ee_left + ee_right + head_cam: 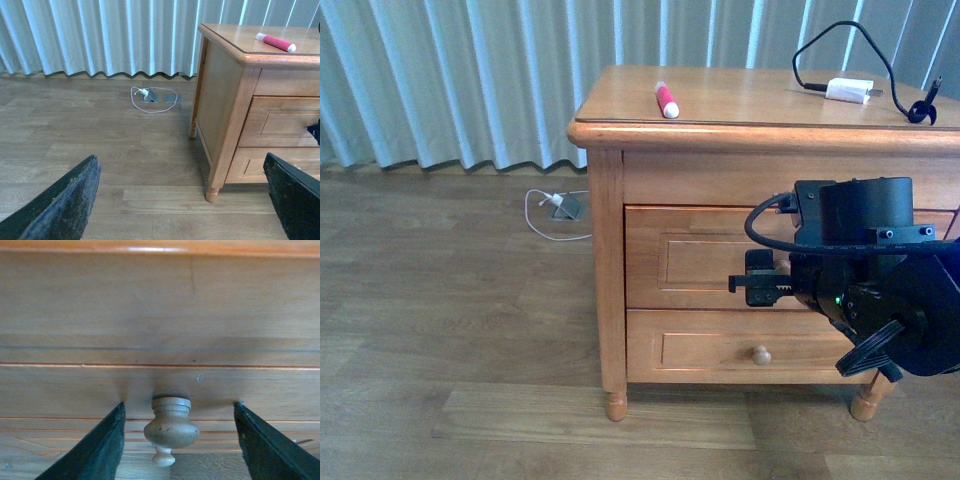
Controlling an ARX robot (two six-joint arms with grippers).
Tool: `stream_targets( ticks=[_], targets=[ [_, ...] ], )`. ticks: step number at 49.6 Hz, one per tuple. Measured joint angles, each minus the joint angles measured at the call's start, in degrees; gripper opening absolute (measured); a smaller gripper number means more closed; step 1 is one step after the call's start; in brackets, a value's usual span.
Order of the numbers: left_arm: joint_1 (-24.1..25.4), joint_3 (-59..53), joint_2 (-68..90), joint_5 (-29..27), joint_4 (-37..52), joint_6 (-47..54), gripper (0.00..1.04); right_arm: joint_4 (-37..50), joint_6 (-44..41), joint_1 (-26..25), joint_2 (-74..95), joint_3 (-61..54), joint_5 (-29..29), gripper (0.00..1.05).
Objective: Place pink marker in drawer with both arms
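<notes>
The right gripper [179, 405] is hanging open around the knob [171, 426] of the drawer [75, 390], perhaps too shallowly, so closing now is risking slipping off its rounded head

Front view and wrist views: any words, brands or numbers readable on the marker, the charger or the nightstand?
No text can be read in any view.
Pink marker: barrel and cap show no print.
White charger: too small to tell any marking.
Nightstand and drawer knob: bare wood, no label.
</notes>
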Motion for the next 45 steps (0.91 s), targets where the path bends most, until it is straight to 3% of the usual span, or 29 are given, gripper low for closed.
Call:
stream_targets(
  ticks=[11,15,29,39,45],
  targets=[
    [0.00,0.00,0.00,0.02,0.00,0.00,0.99,-1.27,0.74,-0.07,-0.02,0.20,-0.44,0.29],
    [0.00,0.00,0.00,0.00,0.00,0.00,0.99,-2.67,1.99,-0.09,-0.39,0.24,-0.81,0.23],
    [0.00,0.00,0.00,0.00,0.00,0.00,0.99,-8.15,9.64,-0.90,-4.87,-3.28,-5.31,0.23],
    [0.00,0.00,0.00,0.00,0.00,0.00,0.99,-7.41,12.22,-0.33,-15.28,-18.71,-8.44,0.23],
    [0.00,0.00,0.00,0.00,0.00,0.00,0.99,-6.05,12.70,0.17,-20.46,-26.80,-10.03,0.42]
  ],
)
